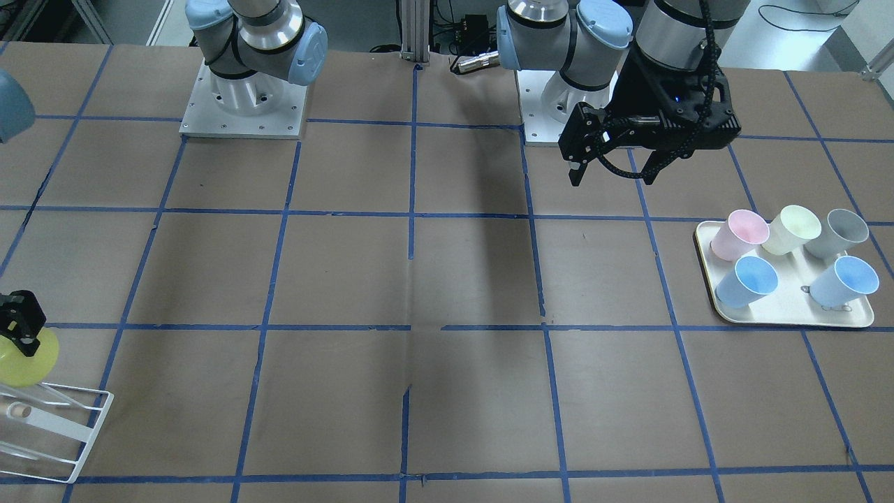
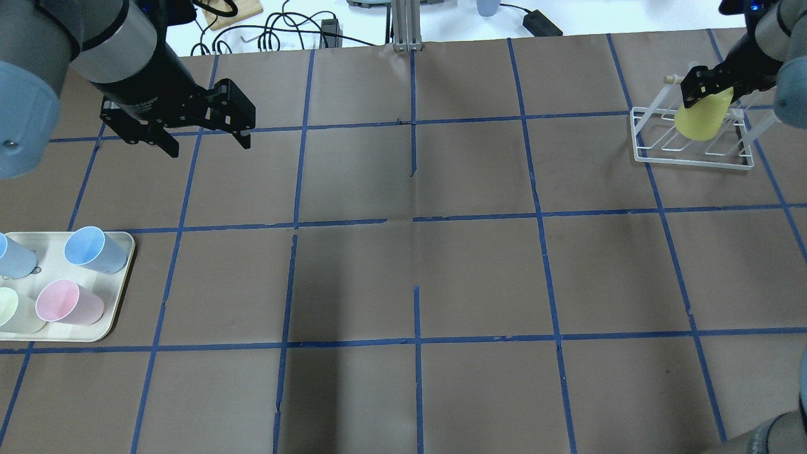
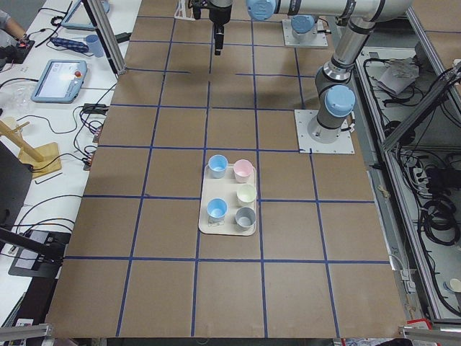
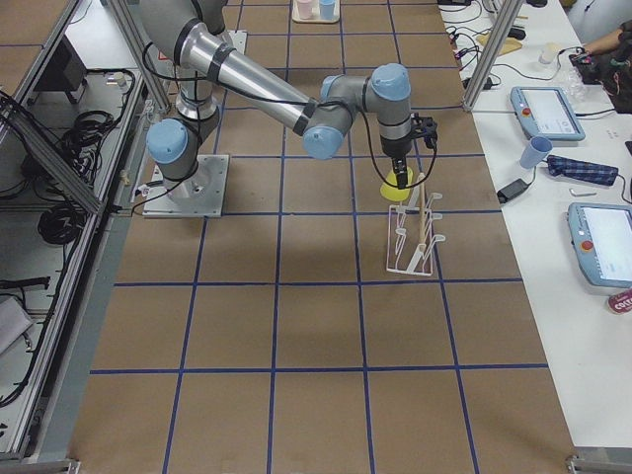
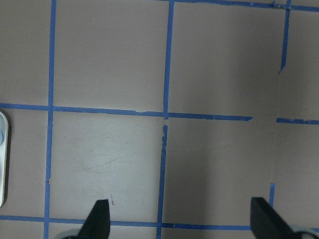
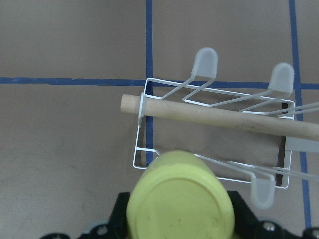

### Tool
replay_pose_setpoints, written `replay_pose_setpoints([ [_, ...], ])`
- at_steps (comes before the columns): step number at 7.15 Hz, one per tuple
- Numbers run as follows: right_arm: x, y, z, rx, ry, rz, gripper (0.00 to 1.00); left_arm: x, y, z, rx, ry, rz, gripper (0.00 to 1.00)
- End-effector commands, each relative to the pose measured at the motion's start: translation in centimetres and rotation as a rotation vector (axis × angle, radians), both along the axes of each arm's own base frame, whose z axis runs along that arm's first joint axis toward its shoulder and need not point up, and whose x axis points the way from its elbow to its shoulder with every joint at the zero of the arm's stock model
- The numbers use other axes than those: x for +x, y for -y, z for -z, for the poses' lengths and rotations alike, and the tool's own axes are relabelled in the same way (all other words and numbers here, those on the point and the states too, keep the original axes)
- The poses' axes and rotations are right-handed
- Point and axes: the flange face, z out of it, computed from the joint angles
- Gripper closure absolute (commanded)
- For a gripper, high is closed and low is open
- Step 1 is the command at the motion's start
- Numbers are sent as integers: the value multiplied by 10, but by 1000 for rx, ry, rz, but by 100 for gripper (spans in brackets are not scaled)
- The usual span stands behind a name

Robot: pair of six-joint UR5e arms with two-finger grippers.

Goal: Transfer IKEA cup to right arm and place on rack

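Brown-paper worktop (image 2: 479,277), gridded in blue tape. IKEA cup (image 2: 702,118) is held clamped in the jaws of the right arm (image 4: 257,84), tilted above the rack (image 2: 693,164) at 2 o'clock in the overhead view; contact with the rods cannot be judged. Jaws of the left arm (image 2: 120,44) are seen spread wide and empty at 10 o'clock, well apart from the tray (image 1: 789,293) at 8 o'clock. Risks judged: the cup's open mouth is turned toward the capped prongs (image 6: 205,59), so a prong or the wooden peg (image 6: 209,115) could be struck; if released early, the smooth cup could roll off the slanted rods.
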Motion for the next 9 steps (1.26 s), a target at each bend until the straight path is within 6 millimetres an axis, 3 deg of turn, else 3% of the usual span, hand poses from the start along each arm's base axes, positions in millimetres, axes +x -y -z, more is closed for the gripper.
replay_pose_setpoints([
  [1,-6,1,11,16,4,5,74,0,0,0,1,0,-1,0],
  [5,-17,7,31,26,6,-4,71,5,10,-2,5,4,-18,0],
  [7,-19,10,43,27,8,0,63,5,20,-7,-4,4,-18,0],
  [8,-18,11,44,28,9,3,47,6,24,-11,-8,5,-19,0],
  [9,-17,12,42,20,20,3,13,6,27,-13,1,7,-19,0],
])
